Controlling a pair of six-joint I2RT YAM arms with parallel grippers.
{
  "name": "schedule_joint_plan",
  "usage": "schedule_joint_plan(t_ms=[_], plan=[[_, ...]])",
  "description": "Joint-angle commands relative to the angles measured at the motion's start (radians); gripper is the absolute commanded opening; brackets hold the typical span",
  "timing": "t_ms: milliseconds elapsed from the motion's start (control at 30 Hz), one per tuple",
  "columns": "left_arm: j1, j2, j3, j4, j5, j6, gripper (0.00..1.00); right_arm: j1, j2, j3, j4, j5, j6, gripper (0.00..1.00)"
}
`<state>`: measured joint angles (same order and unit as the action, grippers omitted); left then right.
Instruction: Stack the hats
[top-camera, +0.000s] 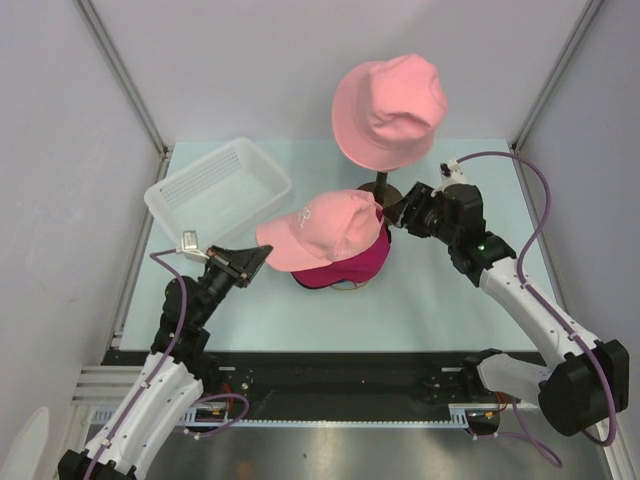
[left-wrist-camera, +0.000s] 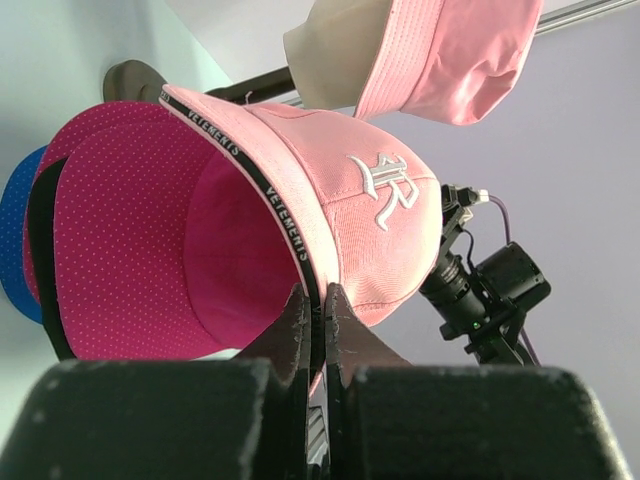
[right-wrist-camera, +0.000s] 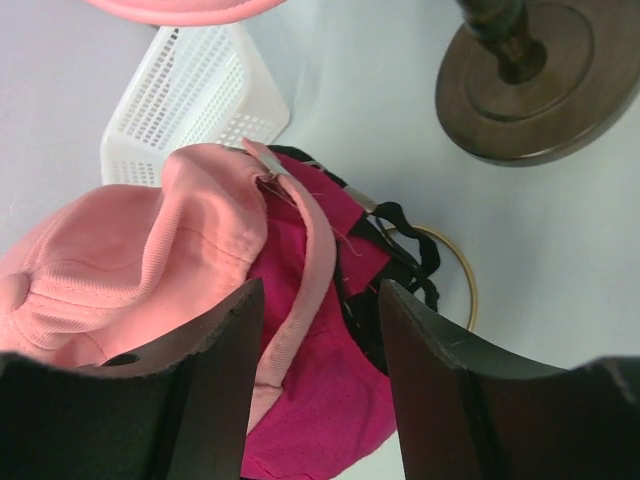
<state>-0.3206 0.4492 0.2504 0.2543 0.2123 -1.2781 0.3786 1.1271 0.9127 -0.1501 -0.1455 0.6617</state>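
Light-pink cap lying atop magenta cap in the middle of the desk, its peak pinched in the left claw, right claw spread at the caps' back edge, salmon bucket hat on mannequin head behind, white basket at left.

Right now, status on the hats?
Left gripper shut on brim of light-pink fabric peaked cap. Right gripper open at its rear. Cap over magenta peaked cap. Dark wooden stand behind.

Black band of light-pink cap — "VETEMENTS", twice.
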Motion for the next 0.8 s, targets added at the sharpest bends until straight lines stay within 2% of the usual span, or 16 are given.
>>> schedule_joint_plan(t_ms=[0,133,333,433,467,533,567,633,667,700,767], plan=[[0.0,-0.001,0.006,0.023,-0.01,-0.001,0.0,0.02,0.019,0.006,0.092,-0.028,0.009,0.54],[0.0,-0.003,-0.008,0.037,0.009,-0.003,0.0,0.031,0.046,0.012,0.092,-0.037,-0.01,0.53],[0.0,0.003,-0.025,0.066,0.045,0.0,0.0,0.037,0.071,0.02,0.061,-0.037,-0.027,0.44],[0.0,-0.001,-0.031,0.062,0.053,0.005,0.0,0.039,0.062,0.02,0.052,-0.019,-0.031,0.3],[0.0,-0.001,-0.034,0.059,0.056,0.006,0.0,0.039,0.057,0.02,0.05,-0.017,-0.034,0.2],[0.0,-0.009,-0.042,0.063,0.061,0.008,0.0,0.04,0.051,0.021,0.049,-0.011,-0.042,0.13],[0.0,-0.012,-0.043,0.062,0.064,0.008,0.0,0.04,0.05,0.023,0.047,-0.006,-0.045,0.05],[0.0,-0.009,-0.043,0.046,0.068,0.013,0.0,0.04,0.039,0.023,0.04,0.01,-0.05,0.0],[0.0,-0.009,-0.042,0.039,0.071,0.019,0.02,0.04,0.034,0.028,0.032,0.012,-0.054,0.0],[0.0,-0.006,-0.04,0.016,0.068,0.022,0.13,0.043,0.03,0.031,0.027,0.017,-0.057,0.0],[0.0,-0.006,-0.042,0.01,0.067,0.028,0.23,0.045,0.019,0.04,0.0,0.024,-0.063,0.0]])
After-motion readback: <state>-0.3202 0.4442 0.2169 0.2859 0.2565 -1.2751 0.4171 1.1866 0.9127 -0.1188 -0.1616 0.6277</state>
